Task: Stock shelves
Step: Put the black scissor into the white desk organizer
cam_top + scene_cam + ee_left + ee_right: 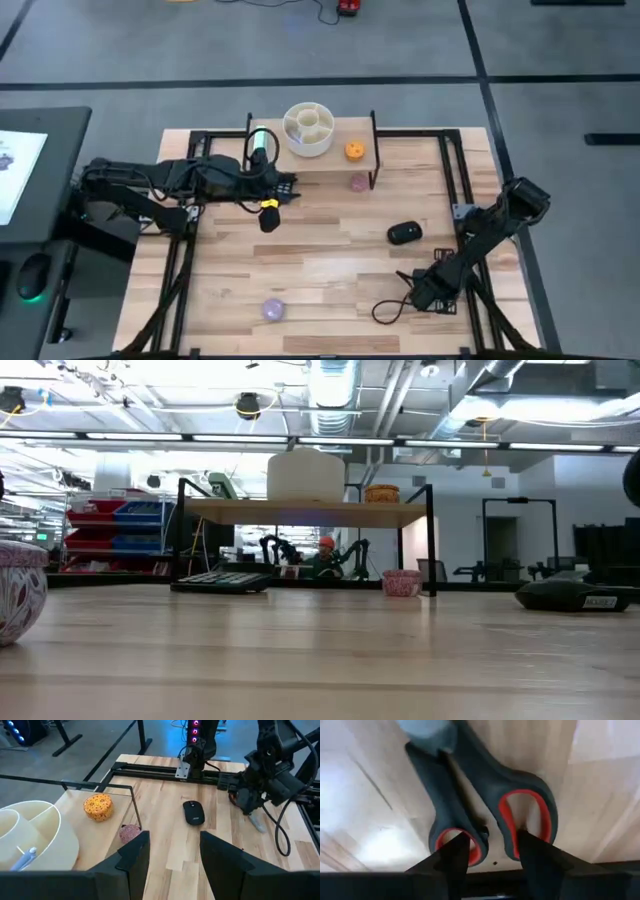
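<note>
Left gripper (287, 187) hangs spread and empty beside the riser shelf (330, 158) at the table's far edge. Right gripper (490, 851) at the near right is spread just over the scissors (485, 805) handles — blades pointing straight away from it, so the right arm is nearer.

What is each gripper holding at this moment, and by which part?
The left gripper, open beside the shelf, holds nothing. The right gripper is open at the handle loops of the scissors; a hold cannot be told.

Scissors (485, 805): blades cut off at frame edge. Bowl (30, 840) on shelf (100, 827) cropped; its contents too blurred to tell.
</note>
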Tool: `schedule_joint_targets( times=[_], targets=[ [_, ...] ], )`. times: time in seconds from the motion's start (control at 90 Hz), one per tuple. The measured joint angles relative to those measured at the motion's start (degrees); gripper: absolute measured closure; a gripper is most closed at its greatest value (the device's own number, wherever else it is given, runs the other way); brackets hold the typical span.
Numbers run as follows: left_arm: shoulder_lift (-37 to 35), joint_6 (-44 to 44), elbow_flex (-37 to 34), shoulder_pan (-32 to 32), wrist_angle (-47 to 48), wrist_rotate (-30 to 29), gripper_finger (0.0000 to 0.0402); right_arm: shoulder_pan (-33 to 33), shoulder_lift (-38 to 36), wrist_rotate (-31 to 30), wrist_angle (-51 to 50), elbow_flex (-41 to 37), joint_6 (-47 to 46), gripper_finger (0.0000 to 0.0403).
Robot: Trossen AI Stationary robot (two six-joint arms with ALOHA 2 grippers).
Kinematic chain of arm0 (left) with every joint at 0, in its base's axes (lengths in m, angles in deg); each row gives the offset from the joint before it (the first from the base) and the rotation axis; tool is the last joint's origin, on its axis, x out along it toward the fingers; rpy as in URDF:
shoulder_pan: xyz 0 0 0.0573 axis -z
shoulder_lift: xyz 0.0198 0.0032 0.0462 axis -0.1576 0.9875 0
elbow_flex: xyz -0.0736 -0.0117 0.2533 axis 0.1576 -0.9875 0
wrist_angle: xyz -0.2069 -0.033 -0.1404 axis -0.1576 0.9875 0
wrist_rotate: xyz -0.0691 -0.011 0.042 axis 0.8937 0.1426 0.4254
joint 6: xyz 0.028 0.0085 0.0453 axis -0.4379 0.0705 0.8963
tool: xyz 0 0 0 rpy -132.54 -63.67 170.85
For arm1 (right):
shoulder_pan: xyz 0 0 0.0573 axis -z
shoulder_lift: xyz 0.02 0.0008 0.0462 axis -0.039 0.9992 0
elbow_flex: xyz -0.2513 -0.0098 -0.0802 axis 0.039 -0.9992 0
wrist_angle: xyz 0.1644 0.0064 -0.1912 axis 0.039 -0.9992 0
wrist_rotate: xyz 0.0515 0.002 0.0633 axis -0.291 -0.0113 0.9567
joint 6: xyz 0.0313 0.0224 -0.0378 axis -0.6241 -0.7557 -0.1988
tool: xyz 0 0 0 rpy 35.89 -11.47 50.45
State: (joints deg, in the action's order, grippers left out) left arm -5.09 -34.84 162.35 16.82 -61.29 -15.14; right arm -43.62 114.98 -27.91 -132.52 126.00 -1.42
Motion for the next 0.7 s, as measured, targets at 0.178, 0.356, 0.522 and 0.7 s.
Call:
schedule_joint_targets(
  times=[0.178,0.356,0.522,0.7],
  targets=[
    [0.00,-0.91,0.00,0.00,0.04,-0.48,0.0251,1.42,0.08,-1.15,-0.60,2.07,-0.97,0.0364],
    [0.00,-1.42,0.00,0.00,0.05,-0.48,0.0251,5.28,0.26,-6.31,0.24,5.77,-0.21,0.0369],
    [0.00,-1.82,0.00,0.00,0.08,-0.47,0.0251,10.69,1.40,-12.53,0.33,11.03,9.15,0.0386],
    [0.00,-2.01,0.00,0.02,0.10,-0.29,0.0251,17.40,5.15,-20.57,-0.94,19.89,27.66,0.0402]
  ],
)
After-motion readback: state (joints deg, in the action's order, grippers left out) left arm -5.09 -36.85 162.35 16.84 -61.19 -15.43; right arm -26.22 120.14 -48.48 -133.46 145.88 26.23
